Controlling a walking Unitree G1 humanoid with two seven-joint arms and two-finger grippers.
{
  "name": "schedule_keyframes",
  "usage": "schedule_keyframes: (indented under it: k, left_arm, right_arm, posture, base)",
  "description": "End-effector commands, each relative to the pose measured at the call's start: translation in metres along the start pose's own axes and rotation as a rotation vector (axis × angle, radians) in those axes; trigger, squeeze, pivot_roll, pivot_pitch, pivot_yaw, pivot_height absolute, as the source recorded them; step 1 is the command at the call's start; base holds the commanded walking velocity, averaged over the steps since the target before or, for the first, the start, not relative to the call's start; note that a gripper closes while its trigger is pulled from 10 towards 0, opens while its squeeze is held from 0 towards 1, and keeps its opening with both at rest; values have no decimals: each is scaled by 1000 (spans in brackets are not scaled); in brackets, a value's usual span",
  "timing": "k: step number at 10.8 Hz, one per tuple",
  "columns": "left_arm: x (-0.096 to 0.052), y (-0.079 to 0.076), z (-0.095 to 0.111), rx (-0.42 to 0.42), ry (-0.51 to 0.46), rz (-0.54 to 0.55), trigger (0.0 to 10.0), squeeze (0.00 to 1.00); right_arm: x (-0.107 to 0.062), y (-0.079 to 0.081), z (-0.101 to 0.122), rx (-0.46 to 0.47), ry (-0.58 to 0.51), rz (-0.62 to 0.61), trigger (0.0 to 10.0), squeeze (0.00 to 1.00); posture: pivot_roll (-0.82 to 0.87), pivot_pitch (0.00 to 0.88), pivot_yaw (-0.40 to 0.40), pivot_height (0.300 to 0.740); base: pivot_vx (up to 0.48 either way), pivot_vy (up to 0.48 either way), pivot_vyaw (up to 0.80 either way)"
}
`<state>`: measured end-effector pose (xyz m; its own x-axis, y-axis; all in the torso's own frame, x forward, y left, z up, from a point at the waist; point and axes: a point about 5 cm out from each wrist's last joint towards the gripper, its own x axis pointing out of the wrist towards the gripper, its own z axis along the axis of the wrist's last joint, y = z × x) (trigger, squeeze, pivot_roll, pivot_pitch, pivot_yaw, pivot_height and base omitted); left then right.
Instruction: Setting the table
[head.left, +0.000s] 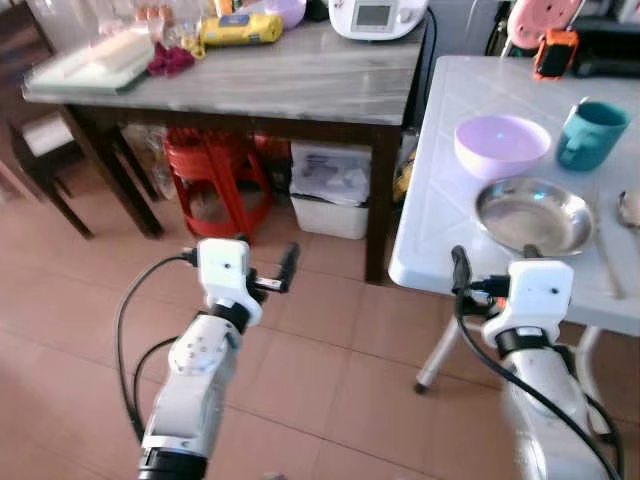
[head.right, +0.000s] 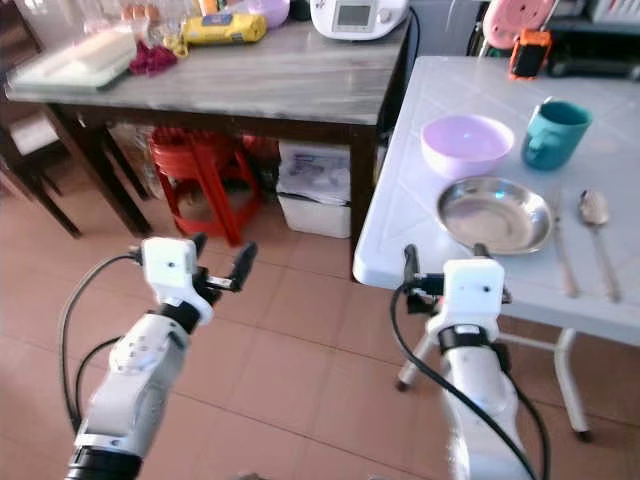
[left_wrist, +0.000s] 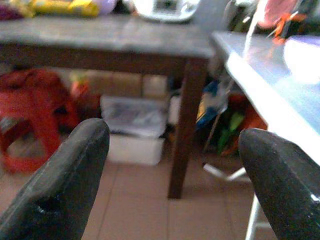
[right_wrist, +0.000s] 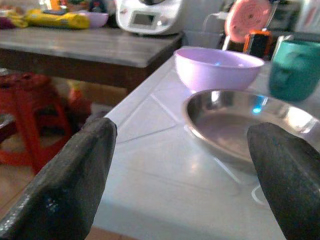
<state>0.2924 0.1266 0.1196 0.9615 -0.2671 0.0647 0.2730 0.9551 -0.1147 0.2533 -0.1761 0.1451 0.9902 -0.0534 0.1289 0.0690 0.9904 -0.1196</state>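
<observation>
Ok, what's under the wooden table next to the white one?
Under the wooden table stand a red plastic stool and a white storage box. Colourful items sit behind the table leg, too covered to identify. The tabletop's shade hides whatever lies further back.

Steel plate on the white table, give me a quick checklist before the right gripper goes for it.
1. Right gripper open: ok, fingers spread wide.
2. Lined up on steel plate: ok, plate just ahead at the near edge of the white table.
3. Plate empty: ok.
4. Purple bowl apart from plate: ok, bowl sits just behind it.
5. Spoon off the plate: ok.
6. Left gripper out of the way: ok, over floor.
</observation>
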Motion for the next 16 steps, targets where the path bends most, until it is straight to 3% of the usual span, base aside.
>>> schedule_keyframes:
  k: [1,3,9,16]
  left_arm:
    - [-1,5,0,18,7,9,10000,0]
    - [-2,4,0,20,8,6,10000,0]
    - [-3,-2,0,-3,-12,-42,10000,0]
    - [-1,-6,2,-49,-34,-69,10000,0]
  right_arm:
    - [1,3,2,3,-11,12,10000,0]
    - [0,4,1,2,-10,12,10000,0]
    - [-2,5,2,10,-13,11,10000,0]
    - [-4,1,5,-13,-24,9,10000,0]
  posture:
    - [-92,115,113,740]
    - [-91,116,120,740]
    - [-98,121,124,740]
    - [-111,122,114,740]
  base:
    - [0,-319,0]
    - [0,-334,0]
    - [0,0,0]
    - [0,0,-679]
